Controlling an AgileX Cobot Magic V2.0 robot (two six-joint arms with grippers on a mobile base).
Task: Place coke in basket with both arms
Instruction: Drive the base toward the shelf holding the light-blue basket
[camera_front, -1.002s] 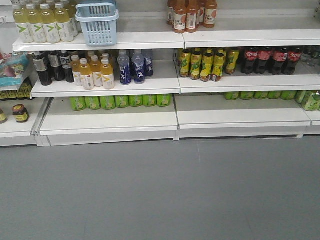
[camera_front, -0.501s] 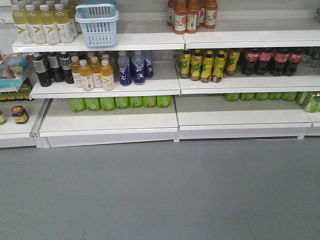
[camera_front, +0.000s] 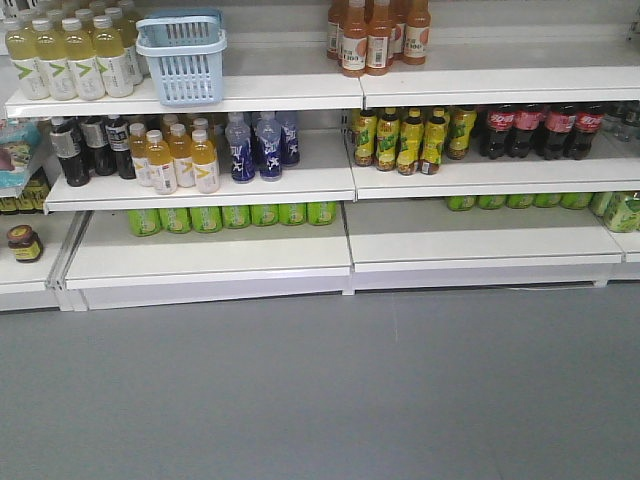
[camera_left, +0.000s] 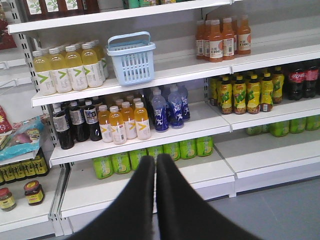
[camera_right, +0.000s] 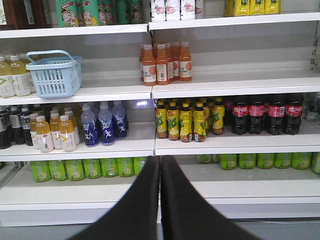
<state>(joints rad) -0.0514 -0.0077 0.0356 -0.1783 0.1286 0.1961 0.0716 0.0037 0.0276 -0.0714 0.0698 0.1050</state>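
The light blue slotted basket (camera_front: 182, 58) stands on the upper shelf at the left, handle up, beside pale yellow bottles. The left wrist view has the basket (camera_left: 131, 59) above centre, and the right wrist view has the basket (camera_right: 54, 74) at the left. The coke is in view. My left gripper (camera_left: 155, 159) is shut with nothing in it, well back from the shelves. My right gripper (camera_right: 161, 159) is likewise shut and empty, pointing at the shelf joint. Neither arm appears in the front view.
Dark cola bottles with red labels (camera_front: 540, 130) line the middle shelf at the right, next to yellow-green bottles (camera_front: 410, 138). Orange bottles (camera_front: 375, 35) stand on the upper shelf. Blue bottles (camera_front: 258, 145) and green bottles (camera_front: 235, 215) sit lower. Grey floor (camera_front: 320, 390) lies before the shelves.
In the front view the whole shelving has slid slightly left and down, so the viewpoint has shifted. Nothing on the shelves has moved.
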